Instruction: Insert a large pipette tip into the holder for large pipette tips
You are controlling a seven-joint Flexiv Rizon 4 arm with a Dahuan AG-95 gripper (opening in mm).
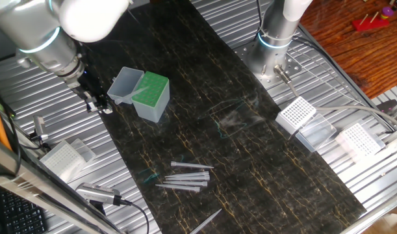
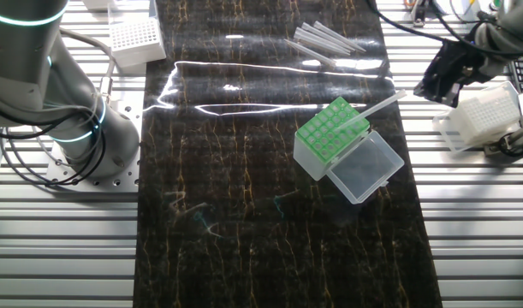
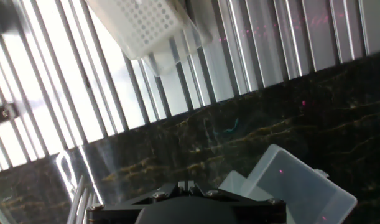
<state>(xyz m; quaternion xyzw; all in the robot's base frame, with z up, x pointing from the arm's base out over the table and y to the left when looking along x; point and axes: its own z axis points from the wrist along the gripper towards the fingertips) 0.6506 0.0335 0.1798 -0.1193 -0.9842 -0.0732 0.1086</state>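
Note:
The holder for large pipette tips (image 1: 153, 91) stands on the dark mat, green top up, with its clear lid (image 1: 123, 84) swung open. In the other fixed view a large pipette tip (image 2: 377, 109) slants up from the holder's green top (image 2: 329, 128), its wide end pointing at my gripper (image 2: 432, 85). A small gap shows between them. Several more tips (image 1: 185, 175) lie loose on the mat. My gripper (image 1: 101, 105) hangs just off the mat's edge beside the lid. In the hand view the gripper (image 3: 186, 185) looks shut, with nothing seen between the fingers and the lid (image 3: 295, 186) at the lower right.
White-grid racks sit on the ribbed metal table: one (image 2: 488, 111) right beside my gripper, two (image 1: 295, 114) (image 1: 357, 140) on the far side. A second arm's base (image 1: 273, 39) stands beside the mat's long side.

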